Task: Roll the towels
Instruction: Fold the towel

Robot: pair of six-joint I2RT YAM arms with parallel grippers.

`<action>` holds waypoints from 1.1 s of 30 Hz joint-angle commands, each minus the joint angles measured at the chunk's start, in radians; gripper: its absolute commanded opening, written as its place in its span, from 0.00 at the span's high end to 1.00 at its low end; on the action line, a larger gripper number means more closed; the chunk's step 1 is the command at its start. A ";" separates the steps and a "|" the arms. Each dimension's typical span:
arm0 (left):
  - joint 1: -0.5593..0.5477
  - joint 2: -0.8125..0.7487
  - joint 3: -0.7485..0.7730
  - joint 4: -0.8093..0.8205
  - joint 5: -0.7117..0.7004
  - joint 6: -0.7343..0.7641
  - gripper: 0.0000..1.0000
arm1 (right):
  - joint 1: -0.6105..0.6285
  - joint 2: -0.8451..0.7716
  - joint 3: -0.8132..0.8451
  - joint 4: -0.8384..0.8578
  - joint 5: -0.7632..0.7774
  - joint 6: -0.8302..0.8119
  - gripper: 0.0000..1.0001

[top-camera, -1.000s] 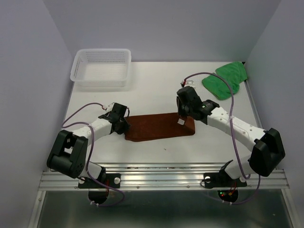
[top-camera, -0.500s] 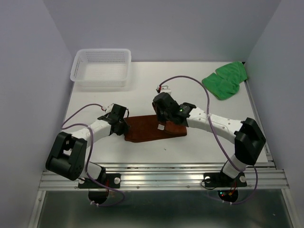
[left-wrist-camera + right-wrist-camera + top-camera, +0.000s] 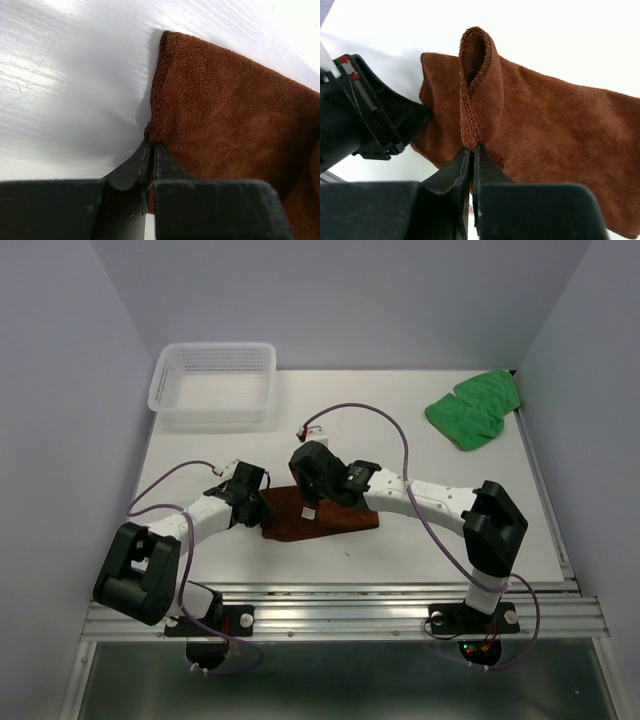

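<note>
A brown towel [image 3: 335,516] lies folded over on the white table near the front. My left gripper [image 3: 262,512] is shut on its left edge, seen close up in the left wrist view [image 3: 152,145] where the towel [image 3: 225,115] lies flat. My right gripper [image 3: 308,511] is shut on the towel's other end, which it holds doubled over the rest. In the right wrist view [image 3: 471,148] the pinched hem stands up as a loop of towel [image 3: 480,85]. A green towel [image 3: 472,408] lies crumpled at the back right.
A clear plastic basket [image 3: 213,382] stands at the back left. The left gripper's black body [image 3: 365,120] shows close beside the towel in the right wrist view. The two grippers are a short distance apart.
My right gripper has carried the towel's right end leftward over the rest, shortening the towel by about a fifth. My left gripper has stayed put on the left edge.
</note>
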 commanded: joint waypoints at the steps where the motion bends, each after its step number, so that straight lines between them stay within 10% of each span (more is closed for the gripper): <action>1: -0.007 -0.015 -0.031 -0.057 0.003 0.005 1.00 | 0.030 0.034 0.074 0.052 -0.009 0.023 0.99; 33: -0.007 -0.030 -0.039 -0.054 -0.005 -0.012 1.00 | 0.103 0.184 0.164 0.107 -0.105 0.084 0.99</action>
